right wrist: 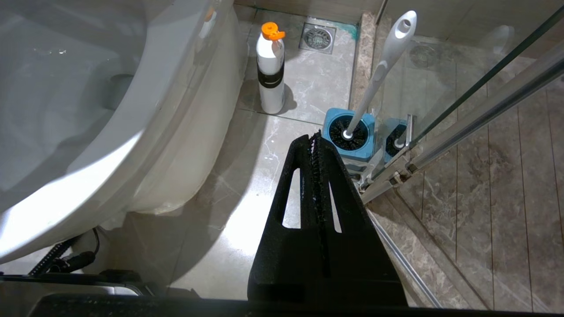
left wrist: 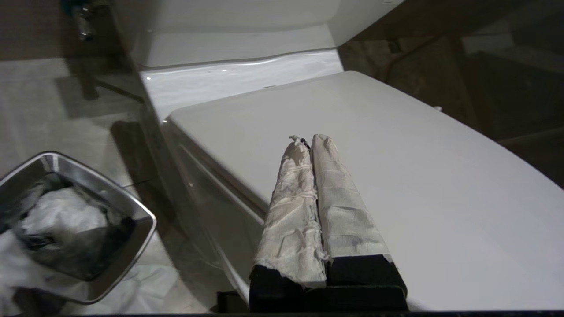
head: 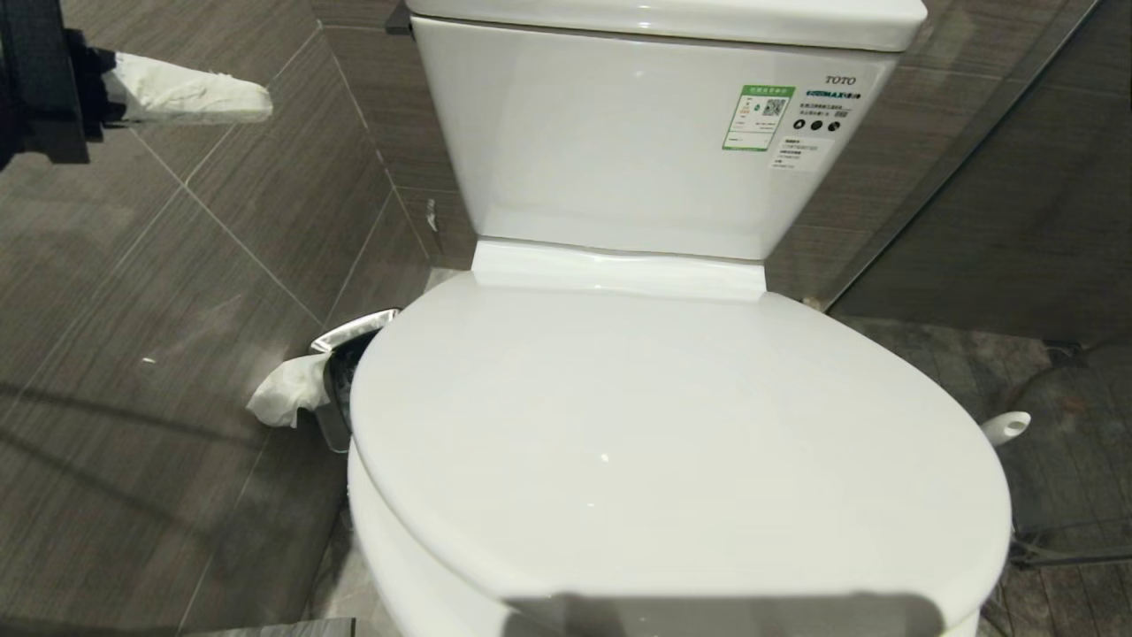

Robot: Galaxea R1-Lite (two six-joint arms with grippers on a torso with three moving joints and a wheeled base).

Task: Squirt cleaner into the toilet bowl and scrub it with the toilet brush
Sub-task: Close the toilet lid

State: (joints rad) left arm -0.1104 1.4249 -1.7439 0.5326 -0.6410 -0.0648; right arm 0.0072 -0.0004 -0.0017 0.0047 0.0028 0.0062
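The toilet bowl (head: 407,566) has its white lid (head: 672,442) down, so the basin is hidden. My left gripper (head: 256,93), its fingers wrapped in white tissue, is shut and empty. It hovers up at the far left, and the left wrist view places it (left wrist: 308,138) over the lid's edge. The toilet brush (right wrist: 379,70) stands in its blue holder (right wrist: 348,147) on the floor. My right gripper (right wrist: 313,136) hangs shut and empty just short of the holder. A white bottle with an orange cap (right wrist: 270,70) stands by the bowl's base. The cleaner liquid is in that bottle.
A steel waste bin (head: 354,332) stuffed with tissue (head: 287,389) sits against the wall left of the toilet. The white cistern (head: 637,133) rises behind the lid. A glass shower door (right wrist: 476,110) and its metal rail run right beside the brush holder. A floor drain (right wrist: 318,37) lies beyond the bottle.
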